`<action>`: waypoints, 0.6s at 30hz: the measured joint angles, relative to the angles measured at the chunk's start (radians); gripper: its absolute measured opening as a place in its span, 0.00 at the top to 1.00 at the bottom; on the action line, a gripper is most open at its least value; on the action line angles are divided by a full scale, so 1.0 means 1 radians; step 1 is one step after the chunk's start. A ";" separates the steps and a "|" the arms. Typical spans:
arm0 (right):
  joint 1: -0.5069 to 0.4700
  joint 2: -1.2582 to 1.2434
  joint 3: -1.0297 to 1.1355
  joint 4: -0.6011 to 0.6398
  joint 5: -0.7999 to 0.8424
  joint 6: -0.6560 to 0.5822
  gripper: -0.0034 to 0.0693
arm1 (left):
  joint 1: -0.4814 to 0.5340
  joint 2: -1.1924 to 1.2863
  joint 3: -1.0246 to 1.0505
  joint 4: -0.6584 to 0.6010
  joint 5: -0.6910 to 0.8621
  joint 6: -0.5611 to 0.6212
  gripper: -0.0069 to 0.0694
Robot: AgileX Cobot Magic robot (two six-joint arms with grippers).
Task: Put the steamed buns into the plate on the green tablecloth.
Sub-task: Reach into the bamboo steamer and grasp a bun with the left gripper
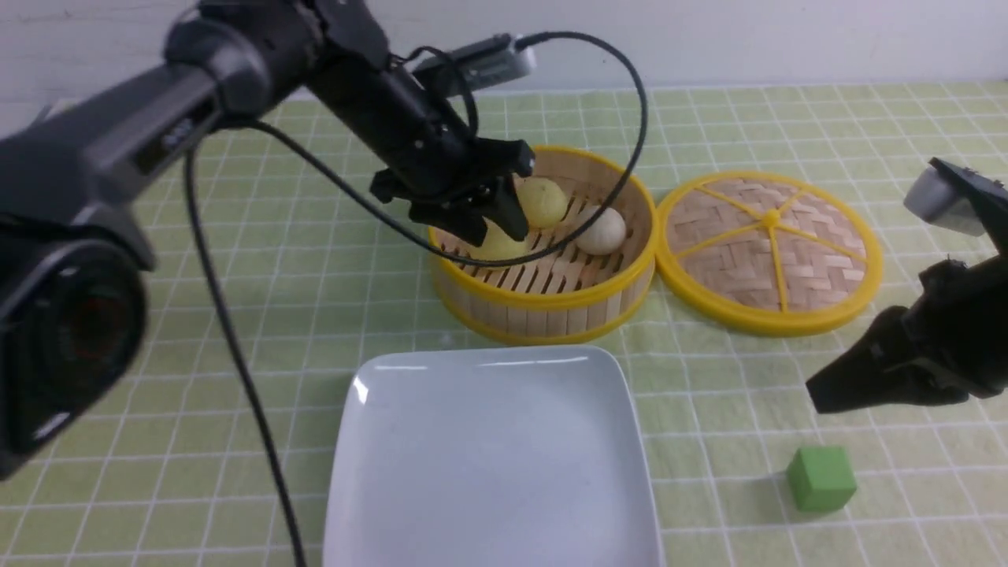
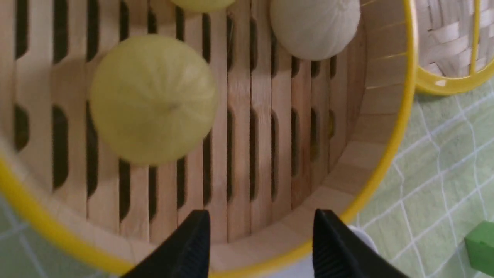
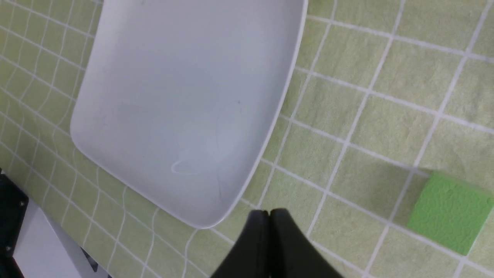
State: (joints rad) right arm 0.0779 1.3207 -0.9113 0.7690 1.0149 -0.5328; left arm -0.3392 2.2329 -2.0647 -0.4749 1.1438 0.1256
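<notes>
Three steamed buns (image 1: pixel 543 201) in the basket (image 1: pixel 551 307) — left pincer (image 1: pixel 494 234) spread.

Front overview; right-wrist close-up above plate (image 3: pixel 154 96)

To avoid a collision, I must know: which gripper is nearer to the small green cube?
The right. The right gripper is well above the height of the green cube, not touching, fingers shut. The left gripper is far off, open above the round bamboo basket.
</notes>
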 joint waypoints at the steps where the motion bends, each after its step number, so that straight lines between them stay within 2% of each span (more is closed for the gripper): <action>1: 0.000 0.000 0.000 0.000 -0.002 0.000 0.94 | -0.007 0.085 -0.129 0.037 0.047 -0.038 0.38; 8: 0.000 0.002 0.000 -0.004 -0.012 0.000 0.94 | -0.012 0.325 -0.556 0.227 0.088 -0.197 0.37; 14: 0.000 0.002 0.000 -0.009 -0.037 0.000 0.94 | -0.053 0.339 -0.567 0.331 0.095 -0.234 0.37; 18: 0.000 0.002 0.000 -0.019 -0.046 0.000 0.94 | -0.075 0.339 -0.544 0.344 0.095 -0.276 0.37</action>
State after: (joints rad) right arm 0.0779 1.3226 -0.9113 0.7500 0.9691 -0.5328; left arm -0.4141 2.5721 -2.6084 -0.1305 1.2389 -0.1503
